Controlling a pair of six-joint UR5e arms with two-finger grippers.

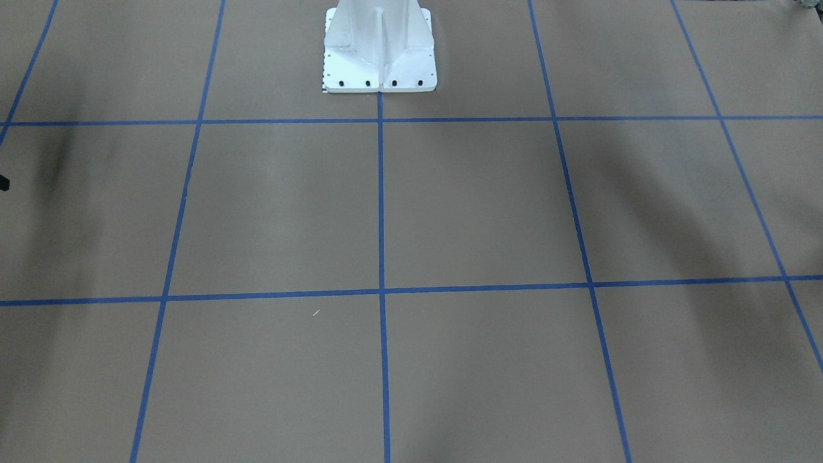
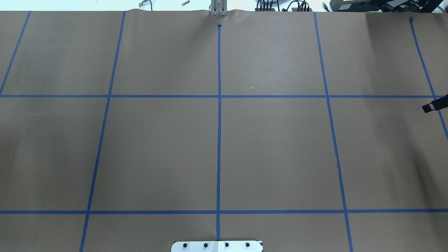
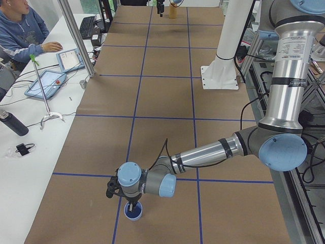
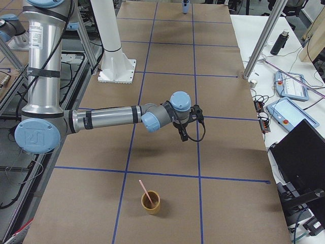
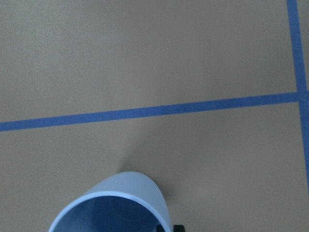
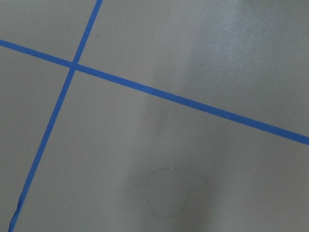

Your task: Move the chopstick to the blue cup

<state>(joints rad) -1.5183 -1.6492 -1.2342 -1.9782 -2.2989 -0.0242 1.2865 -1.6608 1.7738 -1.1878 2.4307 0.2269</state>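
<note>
In the front-facing view we see only the bench [image 1: 488, 206], its blue tape [image 1: 380, 193] grid and the white pedestal [image 1: 379, 51]; none of the task's things show.

The overhead view adds only a black part [image 2: 433, 105] at the right edge, too little to read.

From the exterior left view, the left end effector [image 3: 133, 206] grips the blue cup [image 3: 134, 213] by its rim. It is closed on the rim.

From the exterior right view, the chopstick [image 4: 145, 189] stands in the brown cup [image 4: 151, 203], well apart from the blue cup. Its long axis is near upright, with the lower end inside the cup and the free end tilted toward that view's left. The right end effector [image 4: 183, 136] hangs above the bench, apart from the brown cup, and we cannot tell whether it is open or closed. We judge the stick light, stiff, thin and smooth, so apt to pivot. We would pinch it across the exposed length above the rim.

The left wrist view shows the blue cup's open mouth, and we see no stick in it.

The right wrist view shows only bench and tape.
</note>
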